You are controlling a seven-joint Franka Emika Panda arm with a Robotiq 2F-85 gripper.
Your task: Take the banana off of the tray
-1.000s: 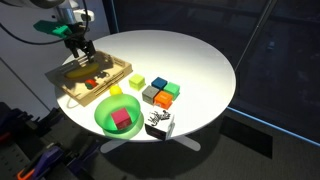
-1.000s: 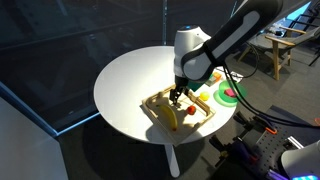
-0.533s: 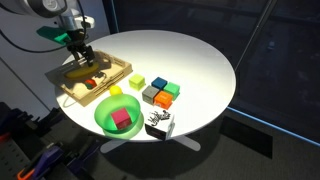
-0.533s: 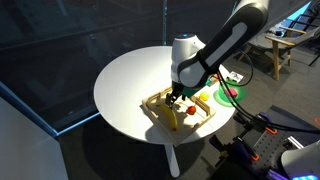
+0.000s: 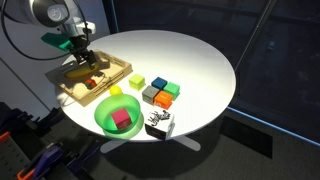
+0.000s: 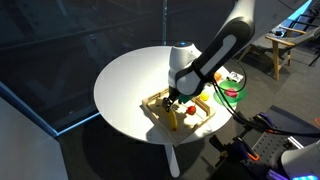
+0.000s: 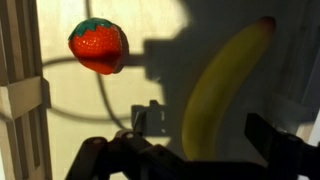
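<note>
Seen from the wrist, the wooden tray (image 7: pixel 20 60) shows its slatted wall along the left edge. On the tray floor just inside that wall lies a red strawberry (image 7: pixel 99 45) with a green cap. Further right on the same floor, apart from the strawberry, lies the banana (image 7: pixel 215 90), running from low centre up towards the tray's far right. The gripper (image 7: pixel 190 152) hangs low over the tray with its jaws spread wide and holding nothing. One dark finger (image 7: pixel 105 158) is on the strawberry side and the other is beyond the banana's right flank. The banana's lower end sits between them, and whether either finger touches it cannot be told.

In an exterior view the gripper (image 5: pixel 78 50) stands over the tray (image 5: pixel 122 68), which sits at the left edge of the round white table (image 5: pixel 190 50). Just right of the tray and nearer the camera is a green bowl (image 5: pixel 105 118) holding a magenta block (image 5: pixel 122 120). Right of the tray a yellow block (image 5: pixel 137 82) lies on the table. Past it is a tight cluster of coloured cubes (image 5: pixel 160 93), and nearer the camera than the cubes is a black-and-white patterned box (image 5: pixel 160 124).

In the other exterior view the arm bends down over the tray (image 6: pixel 150 106), with the gripper (image 6: pixel 180 97) close above the tray's contents. The green bowl (image 6: pixel 228 95) is to the tray's right.
</note>
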